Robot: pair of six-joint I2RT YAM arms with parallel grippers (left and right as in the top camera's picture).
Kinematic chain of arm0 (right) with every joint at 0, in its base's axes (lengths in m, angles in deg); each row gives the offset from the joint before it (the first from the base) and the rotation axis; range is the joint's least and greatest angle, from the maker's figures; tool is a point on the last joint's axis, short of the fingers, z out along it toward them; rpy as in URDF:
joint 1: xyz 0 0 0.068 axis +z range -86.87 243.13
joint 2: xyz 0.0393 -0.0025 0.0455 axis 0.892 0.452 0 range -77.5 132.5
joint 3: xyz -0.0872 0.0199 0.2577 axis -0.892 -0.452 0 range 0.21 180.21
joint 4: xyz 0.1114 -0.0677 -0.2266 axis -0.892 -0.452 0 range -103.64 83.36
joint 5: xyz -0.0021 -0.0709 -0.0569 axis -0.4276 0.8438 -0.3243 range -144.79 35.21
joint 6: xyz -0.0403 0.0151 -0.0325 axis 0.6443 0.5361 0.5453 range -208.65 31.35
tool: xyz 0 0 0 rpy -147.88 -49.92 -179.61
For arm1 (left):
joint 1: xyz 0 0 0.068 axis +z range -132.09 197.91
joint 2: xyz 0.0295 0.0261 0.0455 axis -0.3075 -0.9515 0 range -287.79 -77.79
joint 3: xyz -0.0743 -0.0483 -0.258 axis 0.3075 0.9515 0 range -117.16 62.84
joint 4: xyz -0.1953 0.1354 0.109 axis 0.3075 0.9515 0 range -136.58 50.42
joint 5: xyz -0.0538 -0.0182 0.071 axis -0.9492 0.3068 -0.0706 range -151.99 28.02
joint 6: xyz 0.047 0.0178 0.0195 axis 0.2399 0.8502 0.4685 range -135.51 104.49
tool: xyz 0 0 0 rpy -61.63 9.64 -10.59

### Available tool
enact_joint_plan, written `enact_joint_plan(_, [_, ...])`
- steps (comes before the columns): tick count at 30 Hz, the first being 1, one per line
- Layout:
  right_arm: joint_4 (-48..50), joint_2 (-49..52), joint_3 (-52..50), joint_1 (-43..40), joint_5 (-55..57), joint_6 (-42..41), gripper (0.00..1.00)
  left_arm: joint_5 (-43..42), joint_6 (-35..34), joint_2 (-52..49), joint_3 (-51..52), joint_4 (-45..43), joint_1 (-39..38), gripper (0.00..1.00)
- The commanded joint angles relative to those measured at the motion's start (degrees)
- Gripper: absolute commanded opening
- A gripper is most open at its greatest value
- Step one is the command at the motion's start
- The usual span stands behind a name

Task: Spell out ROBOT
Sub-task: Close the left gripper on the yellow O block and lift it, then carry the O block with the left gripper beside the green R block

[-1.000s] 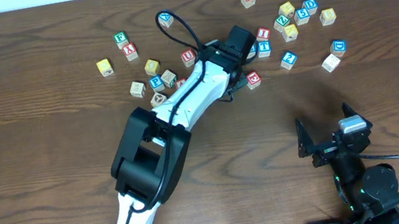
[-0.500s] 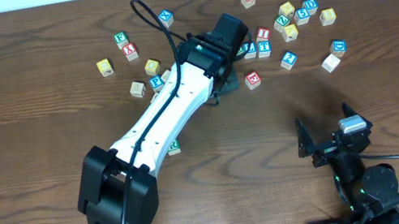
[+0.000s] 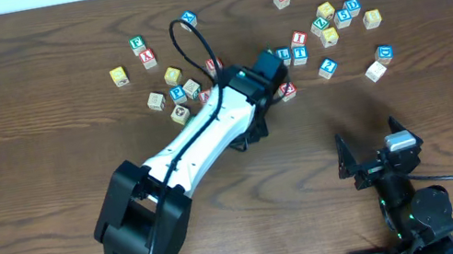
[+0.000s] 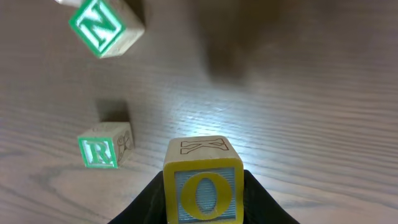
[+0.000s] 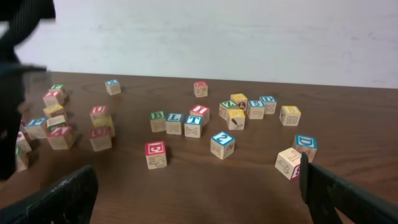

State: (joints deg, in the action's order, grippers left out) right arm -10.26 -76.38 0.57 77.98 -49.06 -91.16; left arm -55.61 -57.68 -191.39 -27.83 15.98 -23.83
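Note:
My left gripper (image 4: 203, 208) is shut on a block with a yellow O on blue (image 4: 202, 186) and holds it above the table. In the left wrist view a green R block (image 4: 102, 149) lies left of it, and a green N block (image 4: 102, 25) lies farther off. In the overhead view the left wrist (image 3: 265, 69) is over the near edge of the block cluster, with the fingers and the O block hidden under it. My right gripper (image 3: 372, 146) (image 5: 199, 199) is open and empty near the front right. A blue T block (image 3: 299, 56) (image 5: 193, 124) lies in the scatter.
Several letter blocks lie scattered across the far half of the table: a red one (image 3: 287, 90) (image 5: 155, 154), a blue 2 (image 3: 327, 67) (image 5: 222, 143), a green one (image 3: 283, 54) and a group at the far right (image 3: 347, 12). More blocks (image 3: 166, 89) lie left of the arm.
The left arm has swung, and its wrist has drawn back from the far blocks toward the front. The right arm has not moved.

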Motion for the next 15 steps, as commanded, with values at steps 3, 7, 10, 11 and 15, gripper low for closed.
enact_joint_plan(3, [-0.2, 0.0, 0.0, -0.6, -0.3, 0.4, 0.99, 2.3, -2.9, -0.2, 5.6, -2.2, -0.2, 0.08])
enact_joint_plan(7, [-0.2, 0.0, 0.0, -0.6, -0.3, 0.4, 0.99, 2.3, -3.2, -0.2, 7.2, -3.8, -0.2, 0.08])
enact_joint_plan(10, [-0.2, 0.0, 0.0, -0.6, -0.3, 0.4, 0.99, 2.3, -4.5, -0.2, 8.3, -5.1, -0.2, 0.08])
enact_joint_plan(11, [-0.2, 0.0, 0.0, -0.6, -0.3, 0.4, 0.99, 2.3, -5.0, -0.2, 8.7, -5.7, -0.2, 0.08])
enact_joint_plan(15, [-0.2, 0.0, 0.0, -0.6, -0.3, 0.4, 0.99, 2.3, -6.9, -0.2, 10.5, -7.2, -0.2, 0.08])
